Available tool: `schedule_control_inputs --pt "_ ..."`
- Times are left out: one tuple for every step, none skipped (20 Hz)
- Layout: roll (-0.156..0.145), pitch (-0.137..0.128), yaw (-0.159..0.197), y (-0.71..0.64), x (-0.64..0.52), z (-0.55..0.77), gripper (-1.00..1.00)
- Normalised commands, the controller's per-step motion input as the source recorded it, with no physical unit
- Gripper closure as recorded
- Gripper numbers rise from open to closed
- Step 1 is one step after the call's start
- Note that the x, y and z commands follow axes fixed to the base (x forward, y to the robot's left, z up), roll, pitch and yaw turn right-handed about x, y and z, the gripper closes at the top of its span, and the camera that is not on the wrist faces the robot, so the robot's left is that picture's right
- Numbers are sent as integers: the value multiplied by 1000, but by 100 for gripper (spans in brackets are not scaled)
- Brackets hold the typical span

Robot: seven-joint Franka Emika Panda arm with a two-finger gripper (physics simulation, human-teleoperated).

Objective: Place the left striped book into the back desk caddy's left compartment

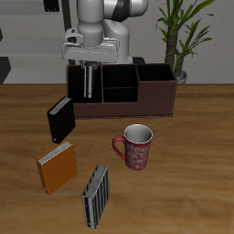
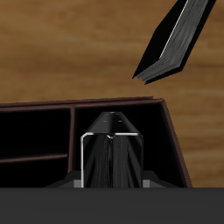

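The tool (image 1: 87, 84) holds the left striped book (image 1: 87, 87) upright over the back desk caddy (image 1: 128, 93), beside the plain black book (image 1: 60, 117).

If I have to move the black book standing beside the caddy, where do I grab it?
Probably take the black book by its upper edge, pinched across its thin thickness, coming from above. It stands tilted on edge beside the caddy, so its covers face sideways.

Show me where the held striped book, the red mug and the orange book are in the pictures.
left striped book (image 2: 110, 157): wrist view, on its dark spine between the gripper's fingers.
red mug (image 1: 137, 151): exterior view, on its patterned side wall.
orange book (image 1: 57, 168): exterior view, on its front cover.
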Motion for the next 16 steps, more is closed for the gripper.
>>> schedule_control_inputs --pt "26 50 -8 13 25 -195 100" --pt "-27 71 -13 37 -19 -282 100" --pt "32 -12 32 70 -22 -103 100" --pt "-8 7 -14 -16 3 -71 100" --pt "-5 -2 -11 -6 -38 -149 100" --pt "-1 -8 1 0 11 -125 100" --pt "3 13 -20 -24 32 -184 100" --pt "-10 12 -13 -35 30 -290 100" --pt "30 14 -35 6 18 -180 100" --pt "-14 -34 2 13 -37 -102 100" --pt "0 0 0 -2 42 -7 100" --pt "12 -7 -1 50 -86 -205 100" --pt "0 0 0 12 39 11 100" --pt "2 -23 -14 44 -90 -196 100" --pt "0 0 0 0 0 0 100" --pt "29 37 -37 34 -19 -144 100"
